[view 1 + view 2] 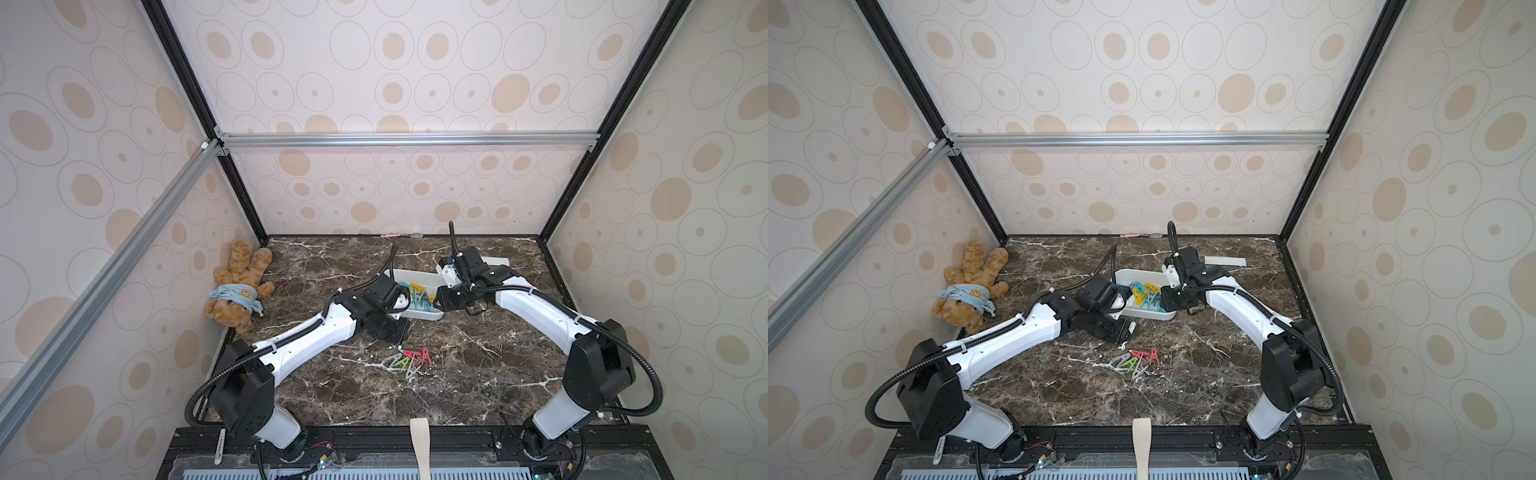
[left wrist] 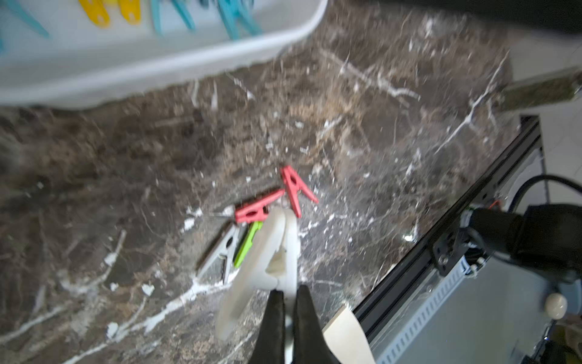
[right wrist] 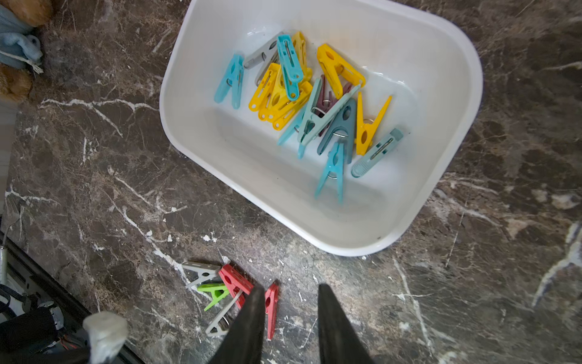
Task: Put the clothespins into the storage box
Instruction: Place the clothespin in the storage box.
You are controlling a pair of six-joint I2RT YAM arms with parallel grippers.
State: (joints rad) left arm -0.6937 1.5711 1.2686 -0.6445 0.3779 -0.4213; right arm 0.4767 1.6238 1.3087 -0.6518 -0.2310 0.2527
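Clenched in the left gripper (image 2: pixel 288 296): a white clothespin (image 2: pixel 277 249), pinched at one end between the black fingertips, blurred in the wrist view. Right gripper (image 3: pixel 289 299) released, jaws apart, nothing between them.

On the marble table (image 1: pixel 490 374), from centre toward twelve o'clock, the storage box (image 1: pixel 428 314), holding a heap of clothespins (image 3: pixel 315 104) in yellow, teal, grey and purple. At six o'clock of the box, apart from it, a loose cluster (image 1: pixel 409 359) lying on the marble: two red, one green, some grey.

Left gripper near that cluster, at its eleven o'clock. Right gripper by the box's three o'clock end.

Teddy bear (image 1: pixel 237 286) at nine o'clock, against the wall, well apart from the box. White paper strip (image 1: pixel 496 261) at one o'clock of the box, partly hidden behind the right arm.
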